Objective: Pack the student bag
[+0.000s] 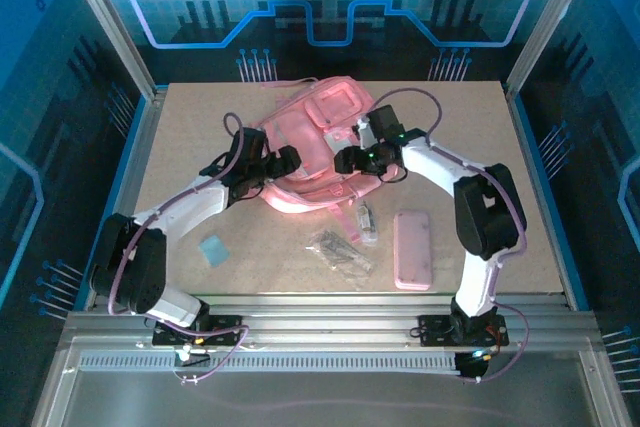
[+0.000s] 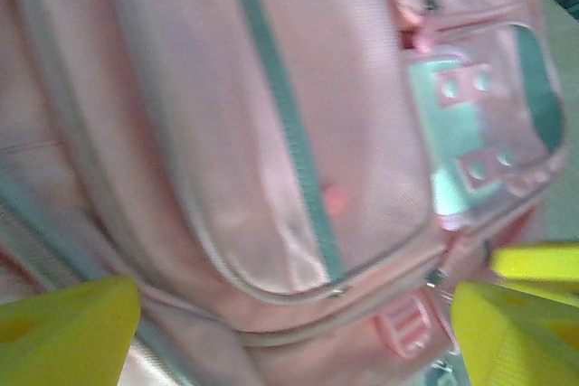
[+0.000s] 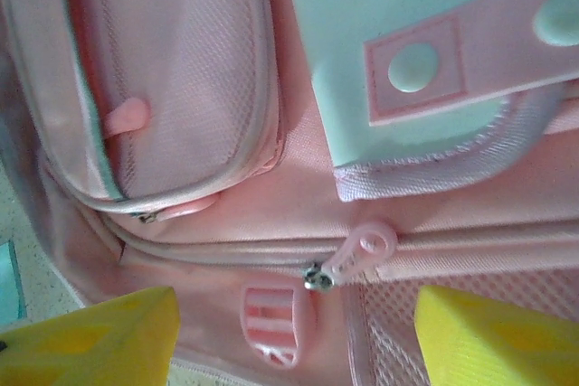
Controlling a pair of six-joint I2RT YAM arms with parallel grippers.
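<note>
Your student bag (image 1: 310, 142) lies flat around the middle of the surface (image 1: 520, 197), a bit toward the far side, pockets facing up. Your left claw (image 1: 283, 160) hangs at the bag's left edge, spread wide with nothing pinched; its wrist cam has a zipped pocket below the yellow fingers (image 2: 68, 336). Your right claw (image 1: 347, 159) is over the bag's right side, open too, with a pink zipper pull (image 3: 357, 255) in the gap, touching neither finger. Nearer you lie a flat pink pencil case (image 1: 412, 249), a clear packet (image 1: 340, 247) and a small blue card (image 1: 213, 249).
</note>
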